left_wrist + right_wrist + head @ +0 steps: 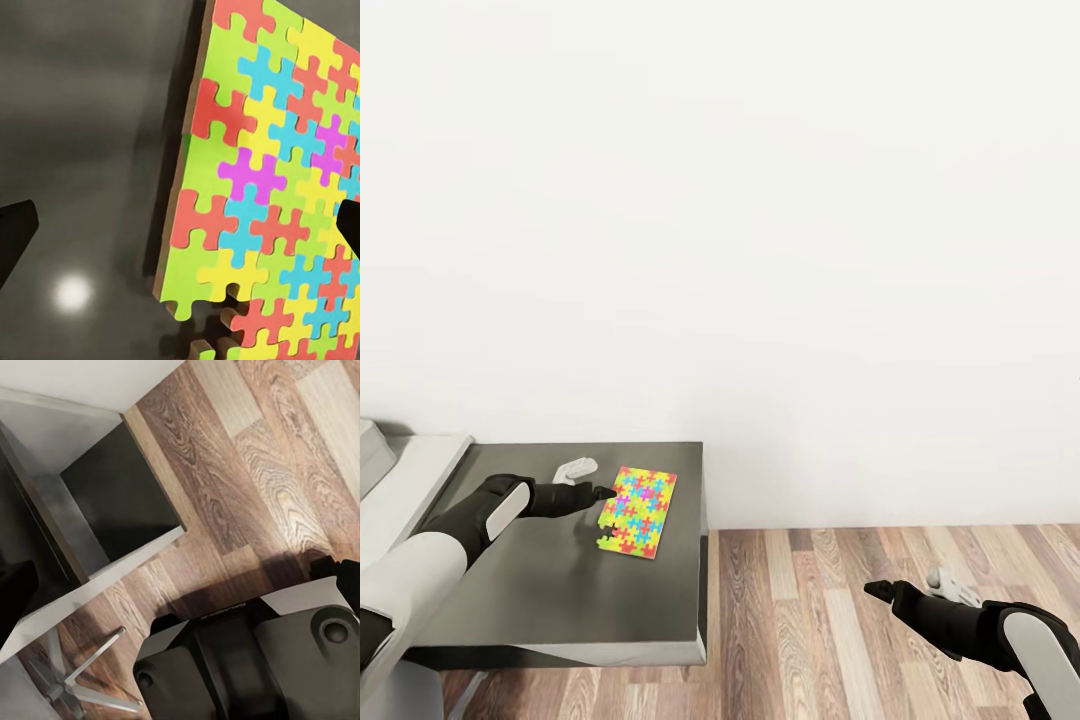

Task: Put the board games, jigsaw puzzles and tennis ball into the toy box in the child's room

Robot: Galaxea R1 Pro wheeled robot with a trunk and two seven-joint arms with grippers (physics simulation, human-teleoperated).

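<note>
- While the left hand reaches across the dark grey surface in the lower left of the head view, its fingers stand apart, a pale part of the hand farther back and one dark finger at the near-left edge of the jigsaw puzzle.
- The puzzle lies flat on that dark top, close to its right edge and a little below frame centre, with the white wall behind it. Its lower left corner looks ragged, as if a piece or two sits loose there.
- In the left wrist view the puzzle fills the right side of the frame, with the two dark fingertips at the left and right frame edges, well apart. One tip is over bare surface and the other over the puzzle; I cannot tell whether either touches it.
- The right hand hangs over the wood plank floor in the lower right of the head view, holding nothing. Its fingers look apart.
- The step in hand appears to be picking up this puzzle, with the grasp not yet made.
- The next move likely calls for getting one finger under or against the thin edge and closing gently, since so flat a thing gives little to pinch and could slide toward the right edge.
- A pale desk corner shows at the far left.
</note>
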